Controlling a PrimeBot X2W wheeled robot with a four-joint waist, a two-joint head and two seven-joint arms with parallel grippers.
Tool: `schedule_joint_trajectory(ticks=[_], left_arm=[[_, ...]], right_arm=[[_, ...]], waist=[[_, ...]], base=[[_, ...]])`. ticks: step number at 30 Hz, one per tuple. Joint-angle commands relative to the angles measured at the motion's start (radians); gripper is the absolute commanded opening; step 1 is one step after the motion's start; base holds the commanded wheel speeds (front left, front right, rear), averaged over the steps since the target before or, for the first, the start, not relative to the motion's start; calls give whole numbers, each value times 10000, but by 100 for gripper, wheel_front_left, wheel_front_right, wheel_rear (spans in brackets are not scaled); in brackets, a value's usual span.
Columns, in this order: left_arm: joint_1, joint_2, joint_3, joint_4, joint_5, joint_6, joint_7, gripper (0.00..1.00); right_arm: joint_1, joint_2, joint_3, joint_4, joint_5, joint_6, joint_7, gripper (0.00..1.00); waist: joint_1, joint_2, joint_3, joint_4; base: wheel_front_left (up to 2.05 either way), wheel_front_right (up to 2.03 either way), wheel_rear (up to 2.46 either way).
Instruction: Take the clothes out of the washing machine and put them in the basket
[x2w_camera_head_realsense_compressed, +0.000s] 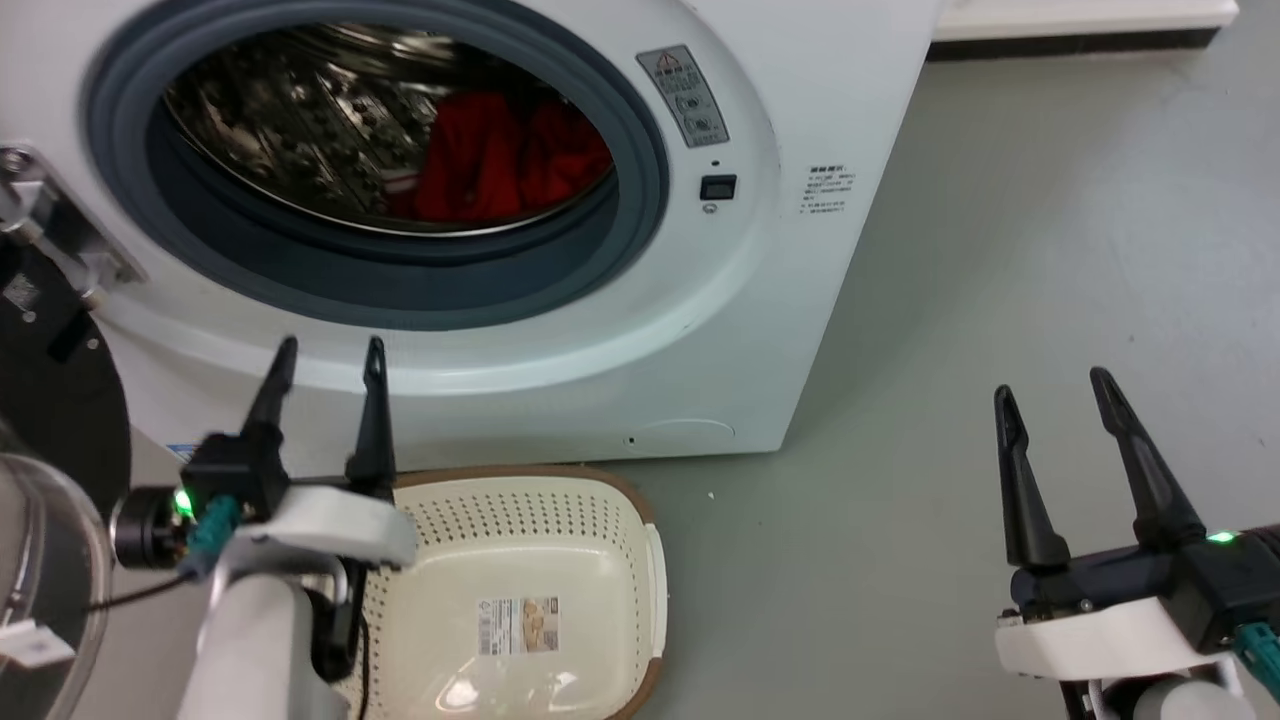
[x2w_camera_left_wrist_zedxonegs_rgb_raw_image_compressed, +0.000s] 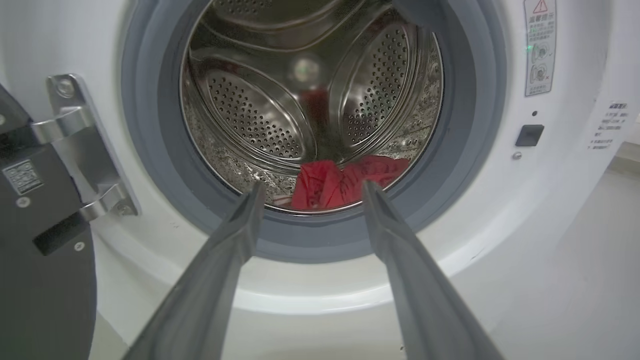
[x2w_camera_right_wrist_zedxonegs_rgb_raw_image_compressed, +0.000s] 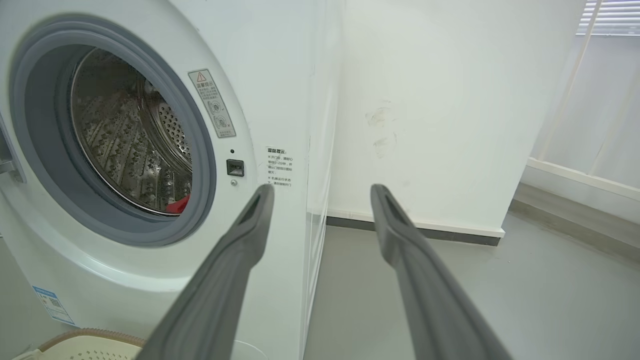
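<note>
- Since the door (x2w_camera_head_realsense_compressed: 45, 400) is swung out to the left, I've got a straight shot in. My left pincer (x2w_camera_head_realsense_compressed: 330, 350) hangs open and empty just in front of the washing machine (x2w_camera_head_realsense_compressed: 800, 300), below the porthole, fingers aimed up at it.
- Red clothes (x2w_camera_head_realsense_compressed: 500, 155) sit bunched low in the drum (x2w_camera_head_realsense_compressed: 290, 110), right of centre, behind the grey gasket (x2w_camera_head_realsense_compressed: 400, 290).
- My plan, I reckon: go in over the gasket lip, keep the fingers spread wide, come down on the heap and pinch a thick fold so the whole lot lifts together.
- Watch for fabric snagging on the drum paddles or dragging on the gasket coming out.
- Basket (x2w_camera_head_realsense_compressed: 560, 500) sits on the floor (x2w_camera_head_realsense_compressed: 900, 550) right below the porthole, paper label (x2w_camera_head_realsense_compressed: 518, 625) showing on its bottom, so it's a short drop.
- Right pincer (x2w_camera_head_realsense_compressed: 1052, 385) is open too, idle, well off to the right.
</note>
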Motion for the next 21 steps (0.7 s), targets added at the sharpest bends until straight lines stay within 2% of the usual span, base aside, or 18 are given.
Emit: schedule_joint_trajectory(ticks=[1,7,14,19,21], left_arm=[[-453,138,101,173,57,-60,-28,100],[-2835,901,319,1471,201,-254,-26,100],[-5432,1811,46,3011,552,-369,-28,100],[-7157,2342,22,4142,584,-394,-23,100],[-7938,2609,139,4567,575,-245,9,100]], right_arm=[[-226,-7,19,-65,61,-7,-21,100],[-959,1,69,-342,292,-7,-21,100],[-1659,1,-48,-643,624,-7,-21,100],[-2137,4,-27,-899,933,-7,-21,100],[-2302,4,-9,-994,1101,-7,-20,100]], waist=[[-1,-1,790,-397],[-1,-1,2169,-984],[-1,-1,3572,-1555],[-1,-1,4484,-1905],[-1,-1,4816,-2037]], base=[[0,0,0],[0,0,0],[0,0,0],[0,0,0],[0,0,0]])
